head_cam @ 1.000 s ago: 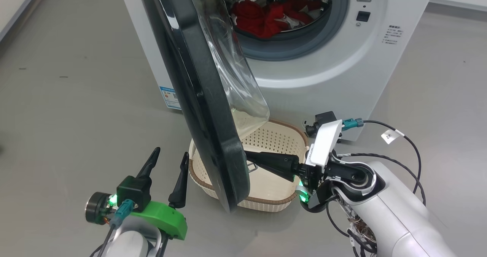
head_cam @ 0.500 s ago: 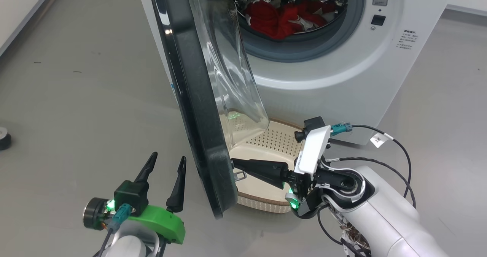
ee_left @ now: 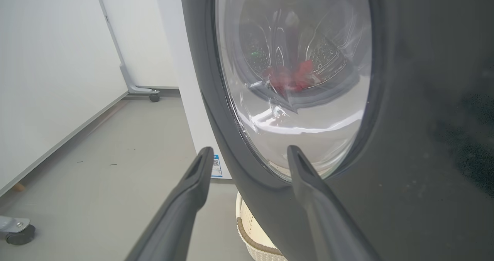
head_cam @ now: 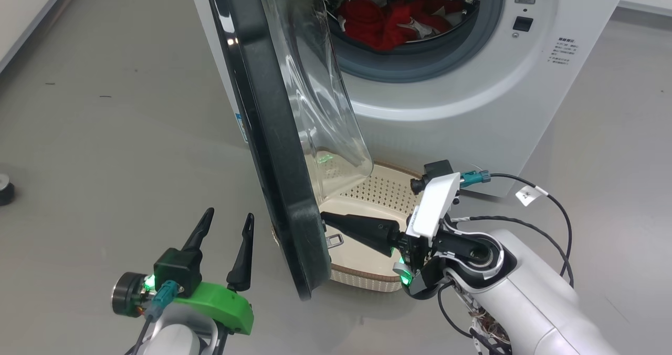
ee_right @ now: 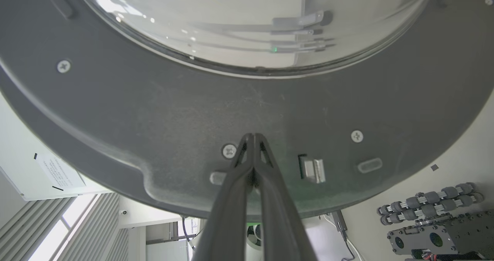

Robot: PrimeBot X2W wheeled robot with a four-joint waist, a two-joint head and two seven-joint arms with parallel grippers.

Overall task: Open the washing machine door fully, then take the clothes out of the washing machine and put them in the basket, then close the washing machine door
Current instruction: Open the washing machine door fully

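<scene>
The washing machine [head_cam: 446,108] stands with its porthole uncovered. Red clothes [head_cam: 386,21] lie in the drum. The washing machine door [head_cam: 273,134] hangs part open, edge-on to me, with its glass bowl facing the machine. Below it on the floor sits the basket [head_cam: 362,280], partly hidden by the door. My right gripper [head_cam: 323,217] is shut, tips against the door's inner rim [ee_right: 154,110] beside a screw, right gripper [ee_right: 252,135] holding nothing. My left gripper [head_cam: 229,214] is open, just outside the door. In its wrist view the left gripper [ee_left: 250,149] faces the door [ee_left: 405,99].
Grey floor spreads to the left, with a small dark round object [head_cam: 4,189] at the edge. A white wall panel on casters [ee_left: 17,234] stands further left. The door latch [ee_right: 310,168] sits just right of my right fingers. Cables loop off my right forearm [head_cam: 551,208].
The camera has shifted, so the whole picture moved. The door stands a little wider than a second ago, with my shut right gripper still against its inner face. The left gripper stays open.
</scene>
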